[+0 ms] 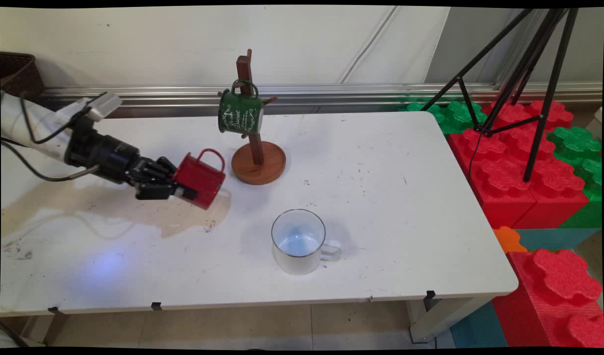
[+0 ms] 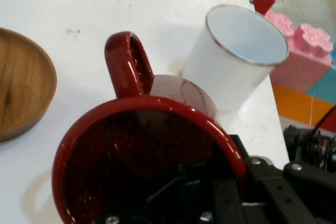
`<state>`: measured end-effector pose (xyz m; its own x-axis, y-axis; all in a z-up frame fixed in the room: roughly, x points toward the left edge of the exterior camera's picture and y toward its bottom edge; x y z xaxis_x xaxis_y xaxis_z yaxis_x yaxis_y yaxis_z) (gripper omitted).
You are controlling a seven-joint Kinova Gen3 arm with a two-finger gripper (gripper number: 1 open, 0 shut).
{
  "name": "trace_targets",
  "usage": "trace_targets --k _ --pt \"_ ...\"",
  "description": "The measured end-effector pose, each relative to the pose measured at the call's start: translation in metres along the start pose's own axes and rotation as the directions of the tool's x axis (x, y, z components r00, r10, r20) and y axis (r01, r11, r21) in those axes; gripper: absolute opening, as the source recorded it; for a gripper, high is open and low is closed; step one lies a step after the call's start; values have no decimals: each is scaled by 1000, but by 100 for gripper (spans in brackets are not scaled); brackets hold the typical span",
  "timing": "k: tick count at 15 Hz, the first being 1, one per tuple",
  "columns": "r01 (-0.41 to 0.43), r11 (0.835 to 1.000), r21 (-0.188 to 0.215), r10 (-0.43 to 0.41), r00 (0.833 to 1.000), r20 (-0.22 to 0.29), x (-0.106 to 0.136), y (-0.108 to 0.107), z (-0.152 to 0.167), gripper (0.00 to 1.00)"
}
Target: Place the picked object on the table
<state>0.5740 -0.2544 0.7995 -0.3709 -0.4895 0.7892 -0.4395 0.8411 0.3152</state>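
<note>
The tool [image 1: 179, 190] pinches the rim of a red mug [image 1: 201, 180], one finger inside the mouth and one outside, as the hand view shows. The mug is held tipped on its side above the worktop [image 1: 380, 207], mouth toward the arm on the left, base pointing right, handle [image 1: 212, 157] on top. It hangs left of centre, just left of the round wooden base [image 1: 259, 162] of a mug stand [image 1: 250, 113].

A green mug [image 1: 240, 113] hangs from a peg of the stand, tilted, with white lettering on its side. A white mug [image 1: 299, 240] stands upright nearer and to the right of the red mug, apart from it, with its handle to the right.

A pale brownish shadow [image 1: 109, 207] spreads over the worktop under the arm and the red mug. To the right of the worktop lie red and green foam blocks [image 1: 523, 162], with a black tripod [image 1: 523, 69] standing over them.
</note>
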Motion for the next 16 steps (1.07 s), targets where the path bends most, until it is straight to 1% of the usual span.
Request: trace_targets --k 4,7,10,13,16 --pt "-61 998 7 60 997 51 -3 8 -22 0" --pt "-123 992 13 121 988 96 -2 12 -38 0" --pt "-186 982 23 181 973 140 0 15 -51 0" --pt "-249 967 45 236 953 187 4 15 -62 0" --pt "-309 949 57 287 927 243 4 15 -72 0"
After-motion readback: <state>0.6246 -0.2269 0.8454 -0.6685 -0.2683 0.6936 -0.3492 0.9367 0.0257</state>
